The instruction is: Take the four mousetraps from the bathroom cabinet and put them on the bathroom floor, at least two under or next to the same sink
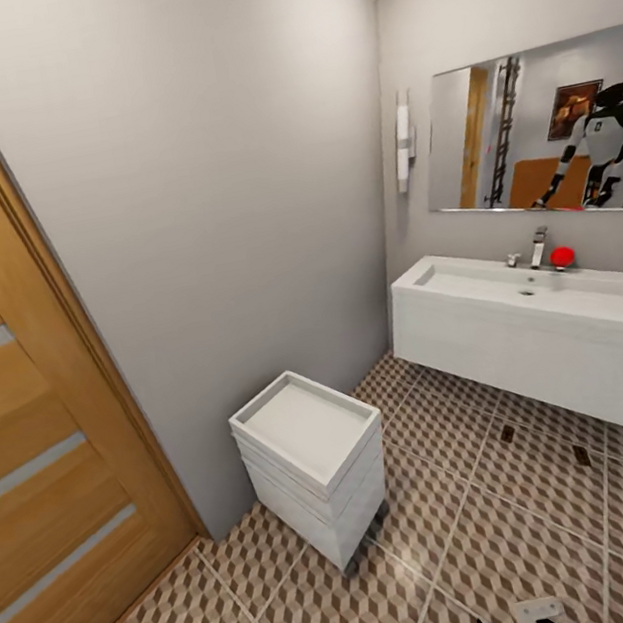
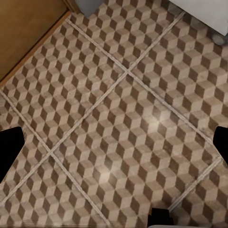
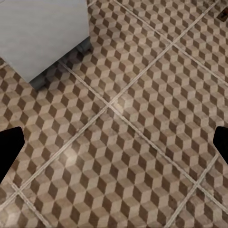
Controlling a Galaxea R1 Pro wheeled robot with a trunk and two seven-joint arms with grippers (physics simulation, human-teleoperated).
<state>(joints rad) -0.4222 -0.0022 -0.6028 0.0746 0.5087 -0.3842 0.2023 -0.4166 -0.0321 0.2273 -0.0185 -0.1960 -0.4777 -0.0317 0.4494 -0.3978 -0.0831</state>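
Mousetraps (image 1: 507,433) already lie on the floor (image 1: 460,530): two small dark slabs on the tiles just in front of the sink (image 1: 543,298), a second (image 1: 581,454) to its right. They are too small to make out clearly. I'd judge the sink part of the job about met, with the rest to be fetched. The next move would be turning away toward the cabinet, seen as an orange-brown shape in the mirror (image 1: 534,127).

Both arms hang low, pointing down at bare tiles. The left gripper (image 2: 114,142) is spread wide and holds nothing; the right gripper (image 3: 114,142) likewise. A white cart (image 1: 312,463) stands near the left wall, by the door (image 1: 35,418).
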